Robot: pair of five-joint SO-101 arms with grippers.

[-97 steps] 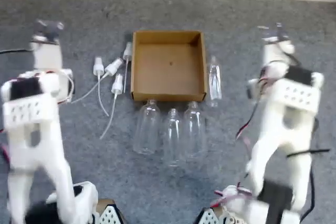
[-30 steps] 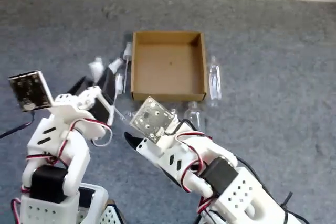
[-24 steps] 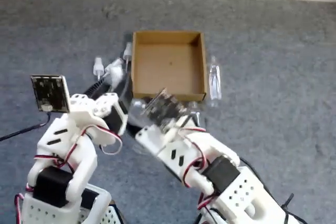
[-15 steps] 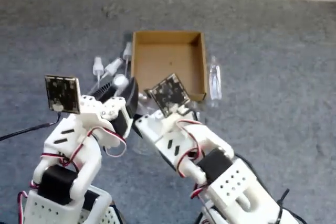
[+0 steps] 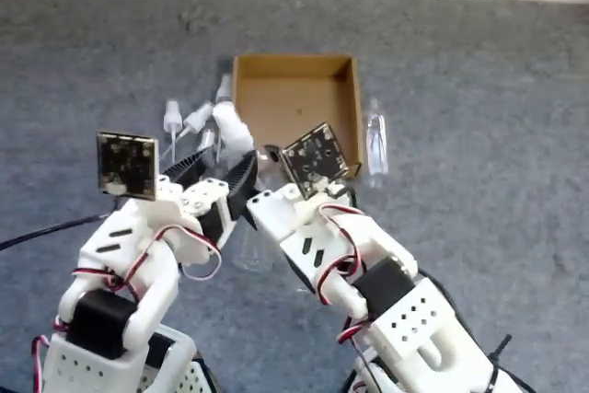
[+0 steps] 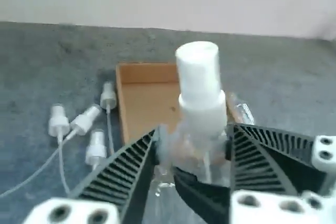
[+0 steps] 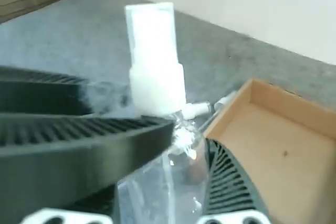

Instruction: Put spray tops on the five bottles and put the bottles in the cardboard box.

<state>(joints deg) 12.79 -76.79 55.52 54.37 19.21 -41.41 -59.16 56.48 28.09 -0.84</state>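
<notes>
As left gripper let go, right gripper alone held one bottle (image 6: 195, 129) upright at the box's (image 5: 294, 60) 7 o'clock, probably bracing it so the spray top (image 6: 198, 80) seated.

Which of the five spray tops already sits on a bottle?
The raised spray top, on a clear bottle; the other four lie loose on the carpet left of the box.

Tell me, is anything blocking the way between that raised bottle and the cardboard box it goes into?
Nothing visible does. The bottle hangs just short of the near wall of the cardboard box, and the box floor is bare. The loose spray tops lie on the carpet beside the box, off that path.
</notes>
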